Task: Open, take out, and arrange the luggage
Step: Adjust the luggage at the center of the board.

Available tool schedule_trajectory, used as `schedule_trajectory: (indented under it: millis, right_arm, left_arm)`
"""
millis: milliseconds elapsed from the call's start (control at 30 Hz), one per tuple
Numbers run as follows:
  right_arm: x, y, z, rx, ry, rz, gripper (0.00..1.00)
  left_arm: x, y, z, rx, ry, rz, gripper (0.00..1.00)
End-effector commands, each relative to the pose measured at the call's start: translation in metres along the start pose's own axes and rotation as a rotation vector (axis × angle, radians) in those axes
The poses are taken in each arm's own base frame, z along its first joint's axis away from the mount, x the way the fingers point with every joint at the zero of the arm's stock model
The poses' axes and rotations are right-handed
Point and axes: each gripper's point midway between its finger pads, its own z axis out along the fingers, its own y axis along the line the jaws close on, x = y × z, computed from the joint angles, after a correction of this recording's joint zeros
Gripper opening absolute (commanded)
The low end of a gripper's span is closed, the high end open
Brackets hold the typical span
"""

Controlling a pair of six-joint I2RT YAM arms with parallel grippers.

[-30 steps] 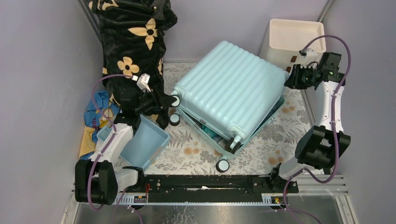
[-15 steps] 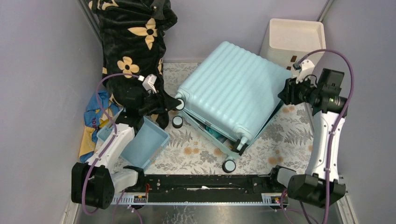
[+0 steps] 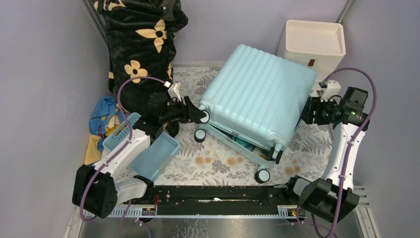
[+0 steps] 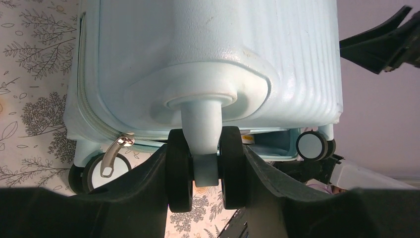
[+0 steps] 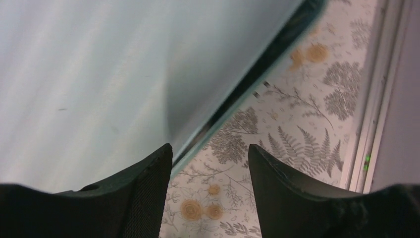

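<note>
The luggage (image 3: 257, 94), a pale aqua ribbed hard-shell suitcase, lies tilted on the floral mat with its lid slightly lifted and teal contents showing in the gap (image 3: 243, 142). My left gripper (image 3: 199, 116) is shut on the black double wheel (image 4: 205, 168) at the lid's left corner, one finger on each side. A metal zip pull (image 4: 113, 154) hangs below the shell (image 4: 208, 44). My right gripper (image 3: 308, 112) is open beside the suitcase's right edge. In the right wrist view the gripper (image 5: 210, 153) holds nothing, and the smooth shell (image 5: 99, 74) lies just left of the left finger.
A black blanket with cream flowers (image 3: 143, 44) hangs at the back left. A blue plastic basket (image 3: 153, 153) sits under my left arm, with blue and yellow cloth (image 3: 101, 116) by the left wall. A cream drawer unit (image 3: 314, 42) stands back right. Purple walls close in both sides.
The suitcase has slid right and nearer, my left gripper travelling with it on the wheel. My right gripper has opened and come nearer along the suitcase's right edge.
</note>
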Motion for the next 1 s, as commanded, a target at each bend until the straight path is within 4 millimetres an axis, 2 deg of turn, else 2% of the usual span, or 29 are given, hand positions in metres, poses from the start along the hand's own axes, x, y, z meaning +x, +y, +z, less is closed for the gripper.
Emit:
schedule_trajectory:
  millis: [0,67,200,333,500,633,833,967]
  right_arm:
    - [0.022,-0.048,0.010,0.148,0.027,0.146,0.65]
    - [0.027,-0.053,0.019,0.135,0.020,0.211,0.65]
    - [0.024,-0.057,0.038,0.107,-0.022,0.306,0.62]
    - [0.019,-0.059,0.058,0.043,-0.040,0.401,0.60]
    - [0.015,-0.063,0.073,0.011,-0.046,0.498,0.59]
    - [0.024,-0.068,0.087,0.026,0.003,0.524,0.57]
    - [0.037,-0.065,0.114,0.027,0.102,0.503,0.43]
    - [0.038,-0.069,0.123,0.046,0.130,0.488,0.29]
  left_arm:
    - [-0.021,-0.058,-0.007,0.217,-0.073,0.115,0.00]
    - [-0.020,-0.060,-0.009,0.229,-0.070,0.122,0.00]
    - [-0.020,-0.066,-0.012,0.255,-0.071,0.141,0.00]
    - [-0.028,-0.074,-0.020,0.278,-0.101,0.166,0.00]
    - [-0.036,-0.076,-0.029,0.289,-0.124,0.177,0.00]
    - [-0.039,-0.078,-0.032,0.303,-0.129,0.181,0.00]
    - [-0.039,-0.085,-0.034,0.341,-0.116,0.176,0.00]
    - [-0.039,-0.086,-0.035,0.342,-0.115,0.177,0.00]
